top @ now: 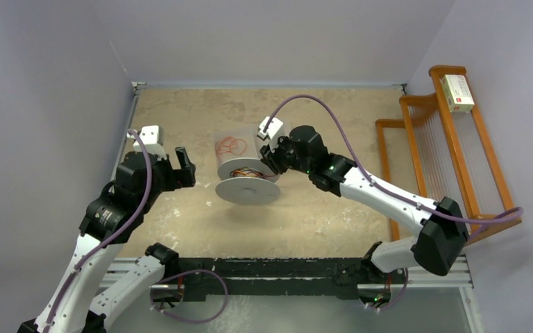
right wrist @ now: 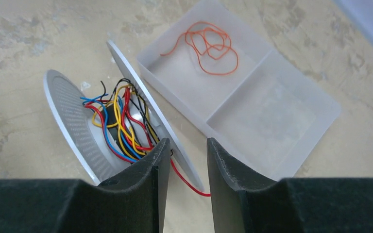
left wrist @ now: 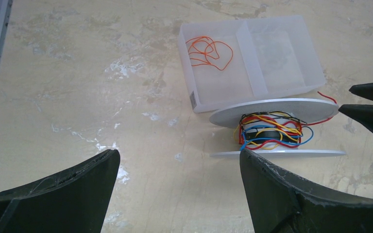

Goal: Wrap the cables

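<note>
A grey double-disc spool (top: 248,186) stands mid-table, with red, yellow, blue and black wires wound on its core (right wrist: 119,128). A loose red-orange cable (right wrist: 209,46) lies coiled in the left compartment of a clear plastic tray (right wrist: 267,111) just behind the spool. My right gripper (right wrist: 187,145) is narrowly open, its fingers on either side of the upper disc's rim (right wrist: 175,145). A red wire end (right wrist: 189,182) trails between them. My left gripper (left wrist: 177,155) is wide open and empty, left of the spool (left wrist: 277,110) and apart from it.
An orange wooden rack (top: 451,152) stands along the right wall with a white box (top: 457,92) on top. Grey walls close in the table at the left, back and right. The tray's right compartment (left wrist: 281,53) holds nothing.
</note>
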You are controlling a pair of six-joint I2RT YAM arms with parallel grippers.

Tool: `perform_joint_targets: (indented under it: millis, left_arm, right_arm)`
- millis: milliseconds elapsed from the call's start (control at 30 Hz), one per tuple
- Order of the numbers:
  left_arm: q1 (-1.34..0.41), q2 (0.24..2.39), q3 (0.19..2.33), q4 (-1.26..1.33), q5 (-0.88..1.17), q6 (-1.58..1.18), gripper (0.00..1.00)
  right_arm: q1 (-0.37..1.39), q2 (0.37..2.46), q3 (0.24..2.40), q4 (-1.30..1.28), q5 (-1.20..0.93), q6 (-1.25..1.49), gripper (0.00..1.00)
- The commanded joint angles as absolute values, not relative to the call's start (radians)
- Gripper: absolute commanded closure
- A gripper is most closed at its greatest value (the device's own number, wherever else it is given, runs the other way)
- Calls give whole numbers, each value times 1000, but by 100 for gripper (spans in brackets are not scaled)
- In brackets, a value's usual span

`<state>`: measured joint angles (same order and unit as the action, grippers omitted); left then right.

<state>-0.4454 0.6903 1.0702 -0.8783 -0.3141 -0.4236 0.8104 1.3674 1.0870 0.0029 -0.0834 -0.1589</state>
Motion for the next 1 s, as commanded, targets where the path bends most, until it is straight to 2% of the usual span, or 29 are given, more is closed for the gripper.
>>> perform_joint_targets:
  millis: [0, 533, 967]
  left_arm:
    - [-442, 689, 1071, -821, -301, -415, 7]
    - [-442, 687, 1088, -828, -307, -406, 7]
    - [-443, 682, 1077, -833, -295, -412, 7]
  right_arm:
    - [808, 1373, 1080, 5, -12, -67, 64]
    - [808, 1407, 1048, 37, -15, -15, 65]
    - [810, 1407, 978, 50, -68, 45, 70]
